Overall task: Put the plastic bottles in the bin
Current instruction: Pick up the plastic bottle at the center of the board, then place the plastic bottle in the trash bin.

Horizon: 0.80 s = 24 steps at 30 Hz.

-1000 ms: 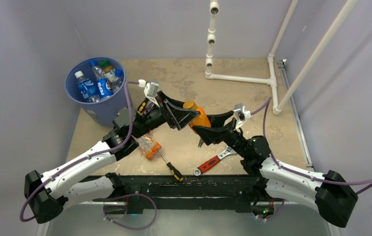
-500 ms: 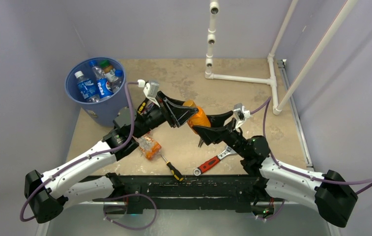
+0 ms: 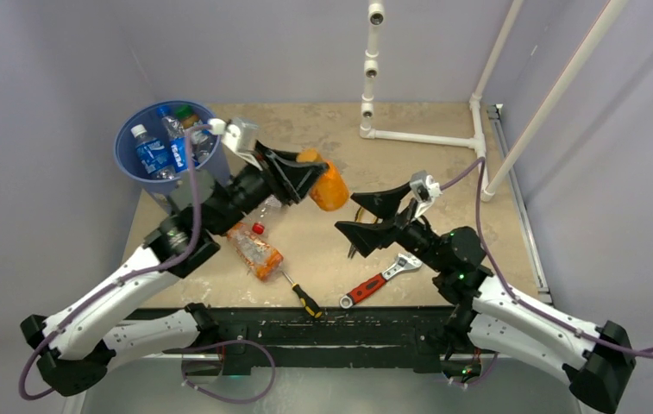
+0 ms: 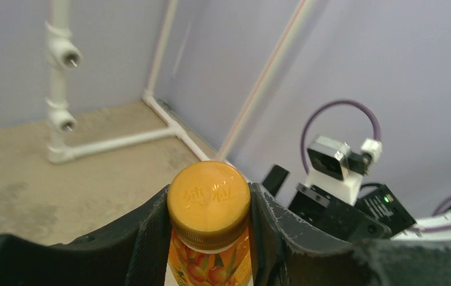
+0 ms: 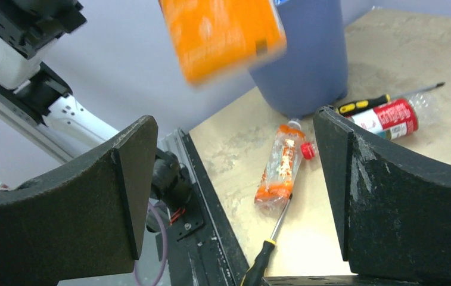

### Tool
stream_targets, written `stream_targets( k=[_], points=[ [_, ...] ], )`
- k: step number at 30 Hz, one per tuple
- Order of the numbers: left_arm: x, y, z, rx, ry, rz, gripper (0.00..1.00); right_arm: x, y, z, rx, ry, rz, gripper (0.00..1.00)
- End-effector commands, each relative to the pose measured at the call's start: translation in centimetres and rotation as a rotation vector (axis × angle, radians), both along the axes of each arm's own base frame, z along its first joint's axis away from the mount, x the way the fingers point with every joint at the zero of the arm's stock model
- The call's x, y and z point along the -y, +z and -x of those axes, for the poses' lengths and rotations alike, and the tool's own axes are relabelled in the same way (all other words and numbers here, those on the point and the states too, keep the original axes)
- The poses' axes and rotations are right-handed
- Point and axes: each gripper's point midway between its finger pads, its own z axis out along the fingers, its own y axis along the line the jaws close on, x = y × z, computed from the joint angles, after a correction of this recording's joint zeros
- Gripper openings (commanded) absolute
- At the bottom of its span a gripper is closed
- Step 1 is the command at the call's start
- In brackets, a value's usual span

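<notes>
My left gripper (image 3: pixel 304 172) is shut on the neck of an orange-filled bottle (image 3: pixel 329 188) and holds it in the air right of the blue bin (image 3: pixel 121 148). In the left wrist view the fingers (image 4: pixel 151 238) clamp just below its orange cap (image 4: pixel 209 199). The bin holds several bottles (image 3: pixel 154 152). My right gripper (image 3: pixel 346 214) is open and empty, below and right of the held bottle. A crushed orange bottle (image 3: pixel 254 250) lies on the table and shows in the right wrist view (image 5: pixel 281 164). A red-labelled bottle (image 5: pixel 389 119) lies near the bin's base.
A screwdriver (image 3: pixel 302 294) lies by the crushed bottle, a red-handled wrench (image 3: pixel 377 281) near the front edge, and pliers (image 3: pixel 355 247) under my right gripper. A second screwdriver (image 5: pixel 363 105) lies by the bin. White pipe frame (image 3: pixel 422 136) stands at the back right.
My left gripper has carried the orange bottle up and left, toward the bin. My right gripper has come off the bottle and stands open.
</notes>
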Motion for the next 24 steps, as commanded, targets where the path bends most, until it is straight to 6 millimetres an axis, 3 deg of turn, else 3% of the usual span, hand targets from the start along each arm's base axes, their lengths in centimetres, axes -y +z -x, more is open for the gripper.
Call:
stream_targets(
  k=[1, 5, 7, 11, 13, 16, 20, 23, 24],
  points=[
    [-7.4, 6.5, -0.4, 0.16, 0.287, -0.111, 0.0, 1.7, 2.5, 0.5, 0.059, -0.061, 0.065, 0.99],
    [-13.0, 9.3, -1.0, 0.201, 0.516, -0.187, 0.0, 3.4, 3.2, 0.8, 0.072, -0.111, 0.075, 0.99],
    [-16.0, 9.7, -1.4, 0.191, 0.658, -0.232, 0.0, 3.9, 3.1, 0.9, 0.07, -0.129, 0.072, 0.99],
    [-22.0, 8.6, -2.4, 0.108, 0.985, -0.387, 0.0, 4.1, 2.1, 0.8, 0.05, -0.139, 0.092, 0.99],
    [-24.1, 7.6, -2.6, 0.071, 1.118, -0.487, 0.0, 4.0, 1.4, 0.5, 0.042, -0.144, 0.101, 0.99],
    [-25.9, 6.8, -2.5, 0.041, 1.255, -0.568, 0.0, 3.7, 0.5, 0.2, 0.03, -0.146, 0.105, 0.99],
    [-26.3, 6.1, -3.0, 0.059, 1.339, -0.643, 0.0, 2.8, -0.5, 0.0, 0.009, -0.12, 0.111, 0.99],
    [-26.1, 5.1, -5.2, 0.056, 1.384, -0.714, 0.0, 2.3, -0.9, 0.0, -0.005, -0.099, 0.112, 0.99],
    [-27.5, 4.7, -6.7, 0.032, 1.414, -0.721, 0.0, 2.2, -1.0, 0.0, -0.008, -0.094, 0.109, 0.99]
  ],
)
